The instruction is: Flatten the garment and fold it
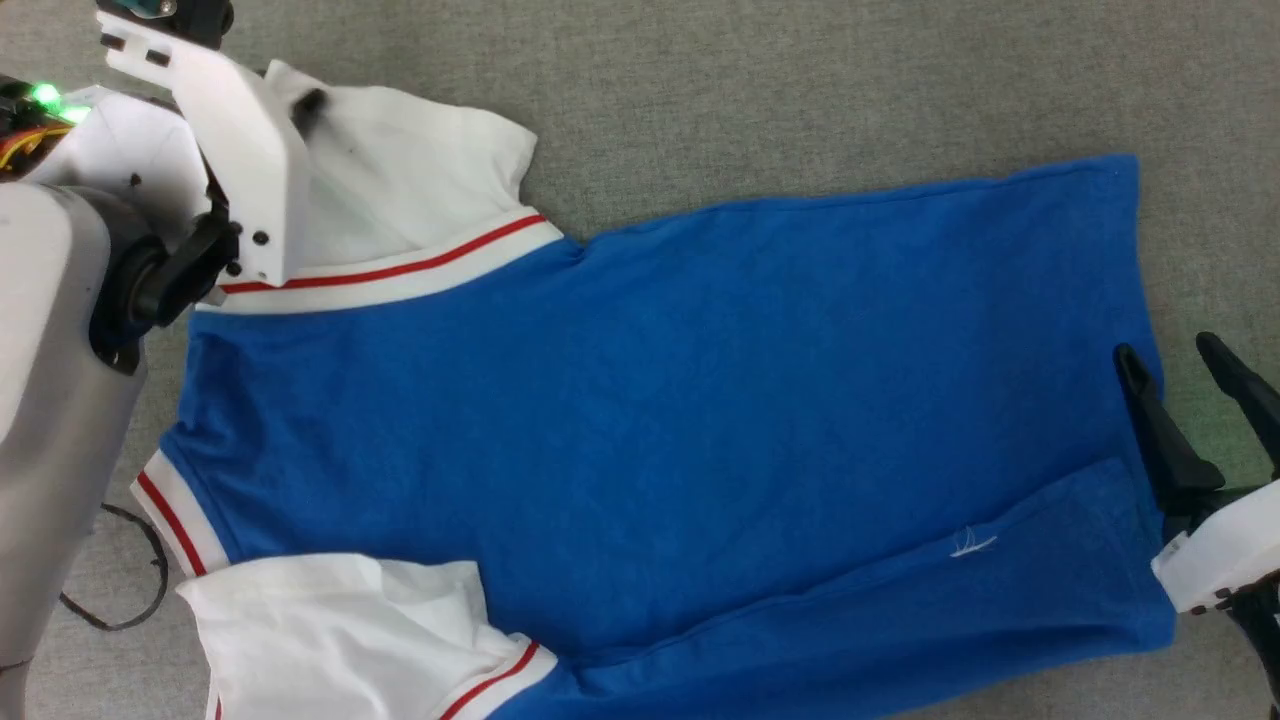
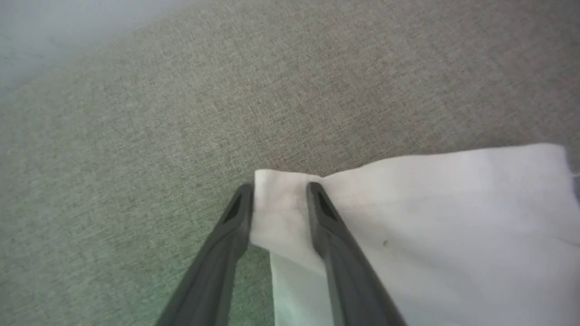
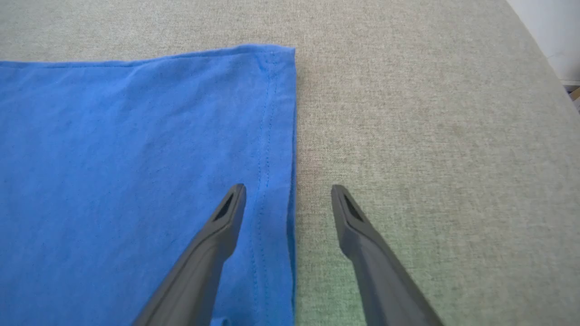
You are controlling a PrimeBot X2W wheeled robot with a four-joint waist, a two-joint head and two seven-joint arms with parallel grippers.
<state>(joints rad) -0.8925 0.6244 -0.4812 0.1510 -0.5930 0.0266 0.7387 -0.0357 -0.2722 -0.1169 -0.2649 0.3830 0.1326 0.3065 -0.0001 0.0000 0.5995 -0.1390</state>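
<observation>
The garment (image 1: 650, 400) lies spread on the grey surface, collar end to the left and hem to the right, plain blue side up. Its lower long edge is folded over in a strip (image 1: 900, 620). My left gripper (image 1: 305, 110) is at the far white sleeve (image 1: 420, 190). In the left wrist view its fingers (image 2: 279, 188) straddle a raised corner of that sleeve (image 2: 430, 217), narrowed but still apart. My right gripper (image 1: 1168, 350) stands open at the hem. One finger is over the blue hem (image 3: 272, 136) and the other over bare surface (image 3: 288, 188).
The near white sleeve (image 1: 330, 630) with red trim lies at the bottom left. A dark cable (image 1: 110, 600) loops beside my grey left arm (image 1: 50, 350). The grey cloth-covered surface (image 1: 800, 80) ends in an edge at the right wrist view's top right (image 3: 543, 40).
</observation>
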